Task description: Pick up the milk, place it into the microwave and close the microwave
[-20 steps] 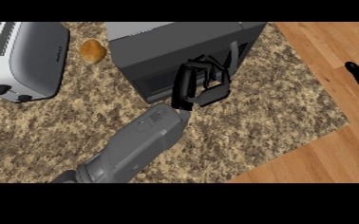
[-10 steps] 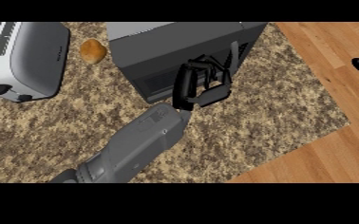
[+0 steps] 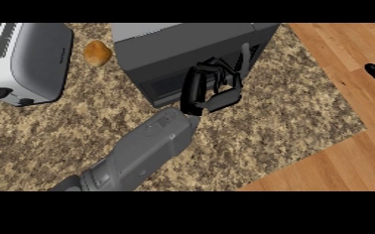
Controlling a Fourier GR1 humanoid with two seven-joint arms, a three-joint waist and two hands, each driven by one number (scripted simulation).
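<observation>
The black left hand [image 3: 209, 87], fingers curled but grasping nothing visible, rests against the front of the dark grey box-shaped microwave [image 3: 192, 49], whose door looks shut, so closing seems the step in hand; the milk is unseen, presumably inside, and withdrawal comes next.

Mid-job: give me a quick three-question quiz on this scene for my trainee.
1. True or false: the toaster stands left of the microwave.
2. The brown roll lies: A) on top of the microwave; B) between toaster and microwave; C) on the bare wood.
3. Fill in: the left hand is at the microwave's ____ face.
Key: 1 true; 2 B; 3 front.
</observation>
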